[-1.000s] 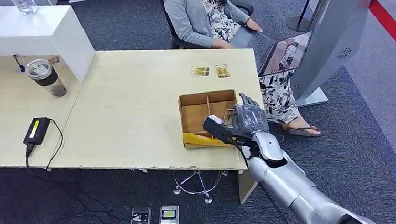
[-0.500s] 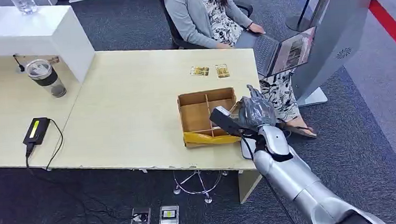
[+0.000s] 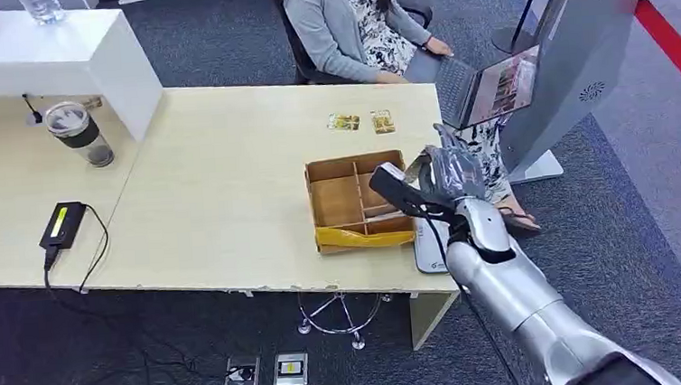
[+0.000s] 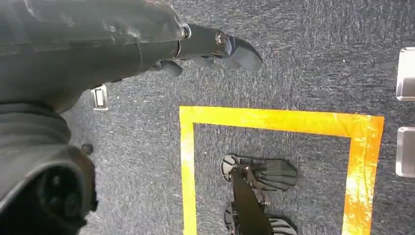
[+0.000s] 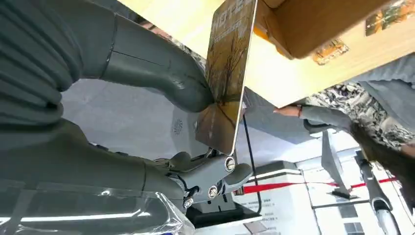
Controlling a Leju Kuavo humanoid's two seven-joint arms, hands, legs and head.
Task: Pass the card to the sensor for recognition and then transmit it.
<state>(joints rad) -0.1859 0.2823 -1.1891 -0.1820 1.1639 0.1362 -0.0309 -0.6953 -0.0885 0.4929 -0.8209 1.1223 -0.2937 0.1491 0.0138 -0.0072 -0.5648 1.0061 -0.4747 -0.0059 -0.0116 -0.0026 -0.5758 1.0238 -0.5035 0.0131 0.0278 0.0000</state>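
Card (image 5: 227,73), upright, was pinched between thumb and fingers of my right hand (image 3: 449,178), beside the cardboard tray (image 3: 338,213). Left hand (image 4: 147,41) hung slack, holding nothing. Advice: take the card to the sensor.

Card (image 5: 227,73) gold w/ dark tree print; box (image 3: 344,196) brown; floor tape (image 4: 274,120) yellow; carpet (image 3: 239,344) dk grey.
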